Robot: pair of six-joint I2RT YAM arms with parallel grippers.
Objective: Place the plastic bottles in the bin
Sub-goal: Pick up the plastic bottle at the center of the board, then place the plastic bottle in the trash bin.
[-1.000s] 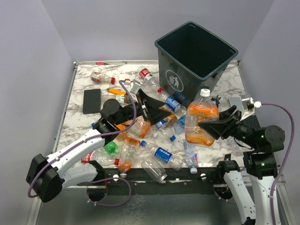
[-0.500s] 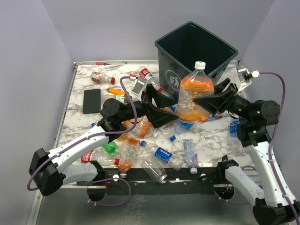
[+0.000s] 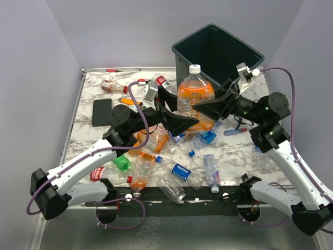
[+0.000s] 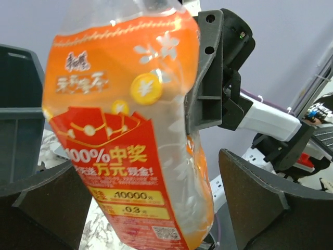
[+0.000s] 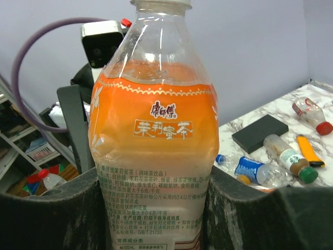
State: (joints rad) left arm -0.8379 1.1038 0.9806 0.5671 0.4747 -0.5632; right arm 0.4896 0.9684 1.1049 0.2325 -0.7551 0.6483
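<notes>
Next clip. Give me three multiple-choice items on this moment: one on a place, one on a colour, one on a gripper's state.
1. Where does the bin stand?
A. far right corner of the table
B. near left corner
C. on the floor

2. What colour is the cap of the large bottle that is held upright in the air?
A. red
B. white
C. green

3. How does the left gripper stand?
A. shut, empty
B. shut on the large bottle
C. open, fingers wide apart

Answers:
1 A: the top view shows it at the back right.
2 B: the cap shows white from above.
3 C: the left wrist view shows its fingers spread, while the right gripper clamps the bottle.
</notes>
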